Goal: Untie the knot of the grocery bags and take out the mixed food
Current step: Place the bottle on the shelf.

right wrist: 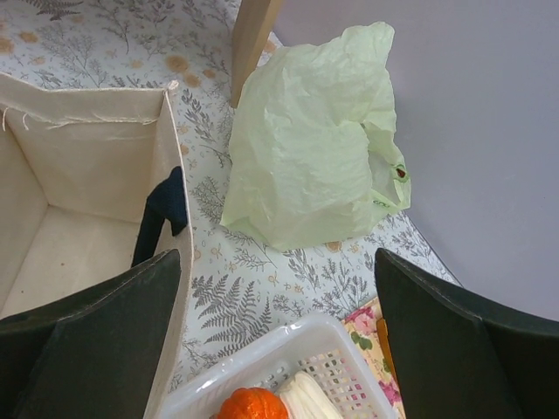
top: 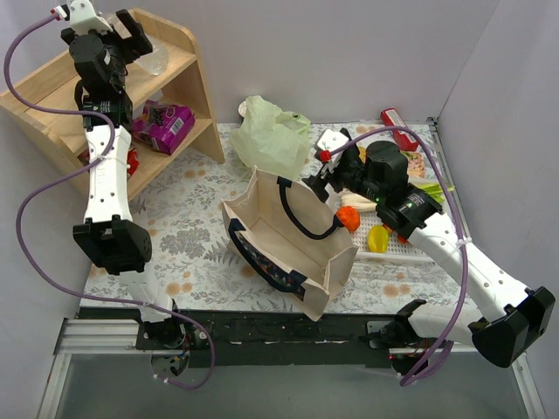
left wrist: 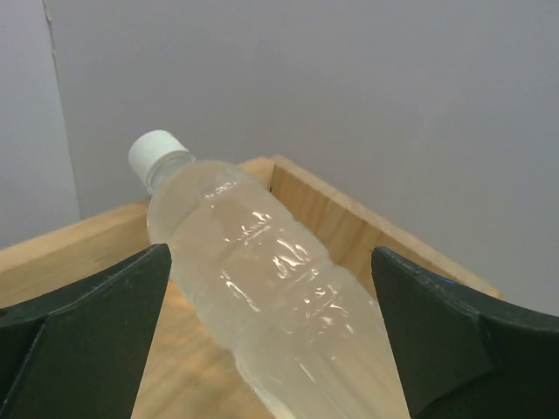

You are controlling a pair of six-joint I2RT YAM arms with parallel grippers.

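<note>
Left gripper (left wrist: 271, 257), jaws wide apart, straddles the clear bottle (left wrist: 279, 297) on the wooden shelf (top: 188, 83) at 10 o'clock. Right gripper (right wrist: 278, 257) hangs open at the canvas tote's (top: 271, 223) 2 o'clock. The pale green plastic bag (right wrist: 306, 148) lies at the tote's 12.

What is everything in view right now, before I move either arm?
Wooden two-tier shelf: one, light wood, back left.
Thin crinkly plastic bag: one, pale green, table back, beside shelf.
Canvas tote with strap handles: one, beige with navy straps, table centre, open.
Slotted plastic basket: one, white, right of tote.
Round fruit: one, orange, in basket.
Pepper: one, yellow, in basket.
Clear plastic bottle: one, white cap, lying on shelf top.
Snack packet: one, purple, lower shelf.
Left gripper: one, black, open, straddling bottle.
Right gripper: one, black, open, over table between tote and basket.
</note>
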